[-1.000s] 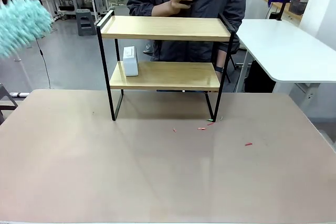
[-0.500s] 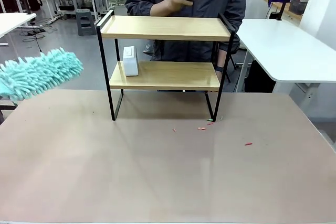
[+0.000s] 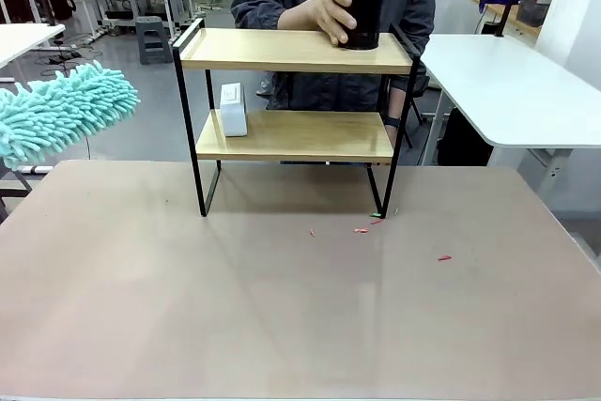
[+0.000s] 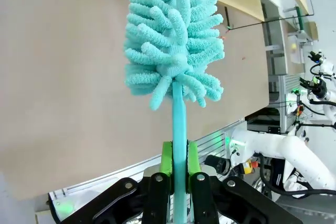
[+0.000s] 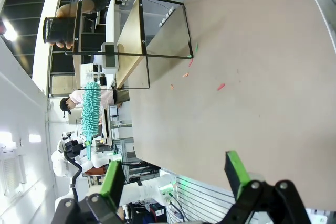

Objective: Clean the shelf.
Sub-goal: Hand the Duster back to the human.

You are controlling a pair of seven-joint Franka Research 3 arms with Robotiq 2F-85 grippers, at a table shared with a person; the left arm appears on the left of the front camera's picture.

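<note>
The shelf (image 3: pixel 296 51) stands at the table's far middle, two wooden boards in a black frame. A person's hand sets a black cylinder (image 3: pixel 362 14) on its top board, and a small white box (image 3: pixel 233 108) stands on the lower board at the left. A teal fluffy duster (image 3: pixel 61 110) hangs in the air left of the shelf, apart from it. My left gripper (image 4: pixel 179 156) is shut on the duster's handle (image 4: pixel 179 124). My right gripper (image 5: pixel 175 177) is open and holds nothing, well back from the shelf (image 5: pixel 131 35).
Small red scraps (image 3: pixel 362 229) lie on the table in front of the shelf's right leg, and one more (image 3: pixel 443 257) farther right. A white side table (image 3: pixel 512 91) stands at the right. The person stands close behind the shelf.
The duster swung down from the upper left and now sits slightly higher beside the shelf. The person lowered the black cylinder from chest height onto the top board.
</note>
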